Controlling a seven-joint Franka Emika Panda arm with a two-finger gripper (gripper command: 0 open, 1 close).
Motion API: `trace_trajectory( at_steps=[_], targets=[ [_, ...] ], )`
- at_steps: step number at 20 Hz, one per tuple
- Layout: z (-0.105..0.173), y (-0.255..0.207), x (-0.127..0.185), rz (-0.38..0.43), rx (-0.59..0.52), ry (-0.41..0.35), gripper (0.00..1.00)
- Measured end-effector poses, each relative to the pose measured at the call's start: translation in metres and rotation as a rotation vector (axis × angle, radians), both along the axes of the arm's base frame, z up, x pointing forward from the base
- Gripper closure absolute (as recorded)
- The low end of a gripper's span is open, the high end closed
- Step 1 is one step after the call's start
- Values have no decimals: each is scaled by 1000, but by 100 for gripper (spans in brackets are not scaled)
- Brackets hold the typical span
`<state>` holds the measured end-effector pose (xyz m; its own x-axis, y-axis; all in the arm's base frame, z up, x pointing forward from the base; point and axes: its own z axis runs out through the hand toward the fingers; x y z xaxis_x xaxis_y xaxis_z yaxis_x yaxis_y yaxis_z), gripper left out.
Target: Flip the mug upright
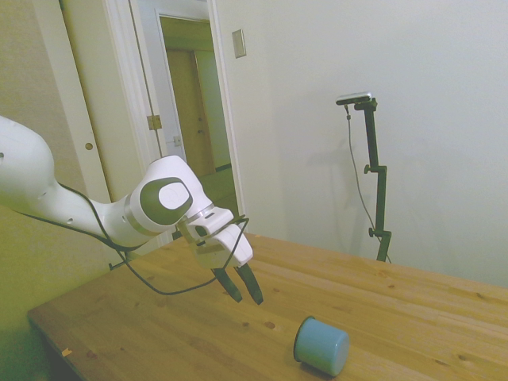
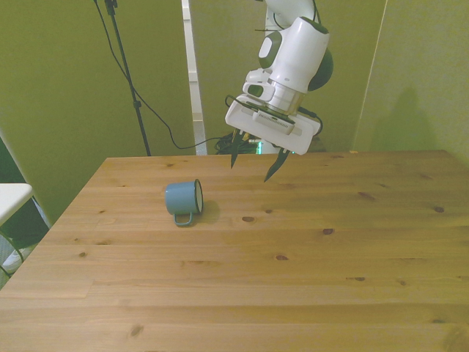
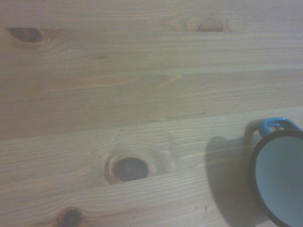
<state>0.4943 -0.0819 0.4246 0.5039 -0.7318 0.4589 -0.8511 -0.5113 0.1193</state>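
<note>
We see the mug [image 2: 183, 199] lying on its side on the counter [image 2: 308, 271], handle toward the camera in the front view; our gripper [image 2: 250, 167] hangs tilted nearby, fingers apart, holding nothing.

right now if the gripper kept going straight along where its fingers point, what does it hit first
Probably bare table, not the mug. The open gripper tilts down toward the wood just beside the mug's open mouth, on the front view's right. Depth is hard to judge, so a graze of the rim is possible.
</note>
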Motion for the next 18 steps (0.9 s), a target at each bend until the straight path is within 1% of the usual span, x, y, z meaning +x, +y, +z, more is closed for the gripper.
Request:
trace_trajectory(
  at_steps=[3, 8, 13, 15, 18],
  targets=[
    [-10, -12, 1, -14, -87, 6, 0],
    [-17, -27, 1, -37, -211, 9, 0],
    [-36, -28, 5, -89, -292, 12, 0],
    [-40, -28, 8, -116, -324, 7, 0],
    [-43, -29, 14, -133, -348, 6, 0]
  ],
)
